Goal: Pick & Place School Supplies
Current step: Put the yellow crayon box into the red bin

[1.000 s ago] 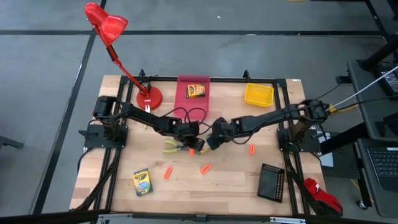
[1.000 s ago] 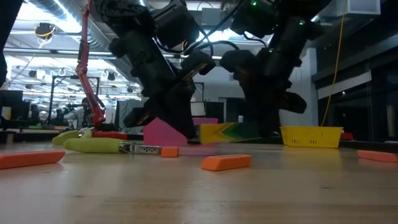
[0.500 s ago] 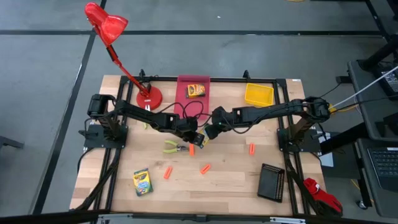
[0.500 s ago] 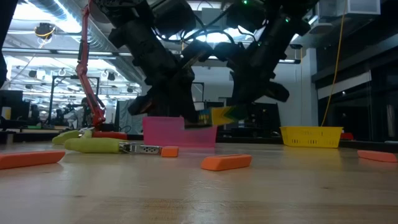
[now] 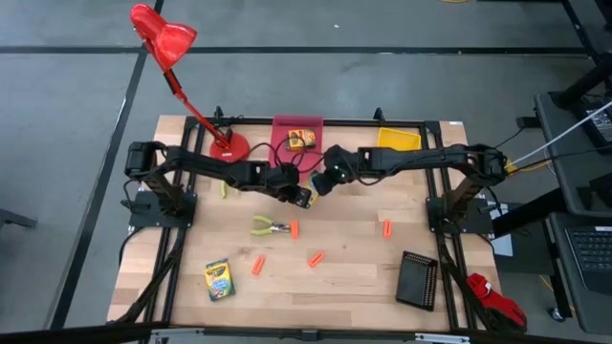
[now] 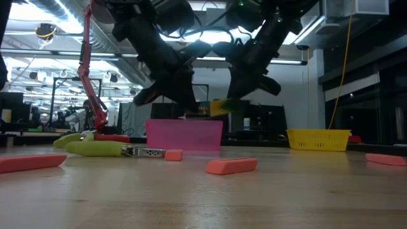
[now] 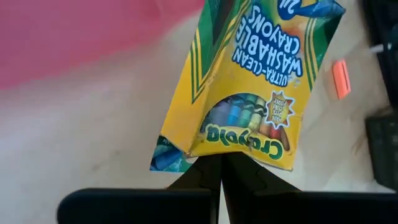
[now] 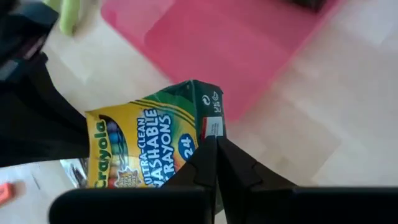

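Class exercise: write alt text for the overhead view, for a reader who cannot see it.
Two dark robot arms meet mid-table, the left gripper and right gripper both shut on one yellow-and-green crayon box, just short of the pink bin.

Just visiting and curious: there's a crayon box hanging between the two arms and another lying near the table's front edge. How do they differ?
The held crayon box hangs in the air, pinched at opposite ends by the left end effector and the right end effector; the loose crayon box lies flat on the table, untouched. The held one is near the pink bin; the loose one sits far from it. Both are yellow and green.
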Available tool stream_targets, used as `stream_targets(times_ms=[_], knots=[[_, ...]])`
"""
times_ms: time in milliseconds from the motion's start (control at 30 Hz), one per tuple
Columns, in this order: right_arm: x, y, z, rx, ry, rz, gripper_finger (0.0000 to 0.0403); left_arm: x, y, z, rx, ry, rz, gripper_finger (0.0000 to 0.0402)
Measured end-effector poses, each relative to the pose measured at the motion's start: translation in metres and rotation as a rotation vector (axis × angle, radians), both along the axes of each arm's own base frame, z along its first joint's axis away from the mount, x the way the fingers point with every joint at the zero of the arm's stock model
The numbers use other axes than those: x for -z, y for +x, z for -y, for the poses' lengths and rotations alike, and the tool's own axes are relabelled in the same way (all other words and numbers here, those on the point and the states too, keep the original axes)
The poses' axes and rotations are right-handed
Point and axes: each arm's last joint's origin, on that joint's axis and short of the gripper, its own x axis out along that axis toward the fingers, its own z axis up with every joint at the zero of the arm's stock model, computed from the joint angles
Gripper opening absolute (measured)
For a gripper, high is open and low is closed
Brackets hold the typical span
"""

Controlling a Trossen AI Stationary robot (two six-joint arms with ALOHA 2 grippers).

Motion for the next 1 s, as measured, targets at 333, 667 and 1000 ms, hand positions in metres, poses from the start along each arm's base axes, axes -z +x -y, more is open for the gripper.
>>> stream_targets(times_ms=[333, 667, 1000], knots=[[-0.023, 0.009, 0.046, 0.004, -0.083, 0.045, 0.0013, -0.017, -0.014, -0.041, -0.075, 0.072, 0.03, 0.0002], [-0.035, 0.032, 0.1, -0.025, -0.104, 0.062, 0.0013, -0.031, -0.041, -0.086, -0.157, 0.145, -0.002, 0.0003], [-0.032, 0.033, 0.093, -0.075, -0.068, 0.006, 0.0013, -0.056, -0.069, -0.105, -0.184, 0.232, -0.024, 0.0003]])
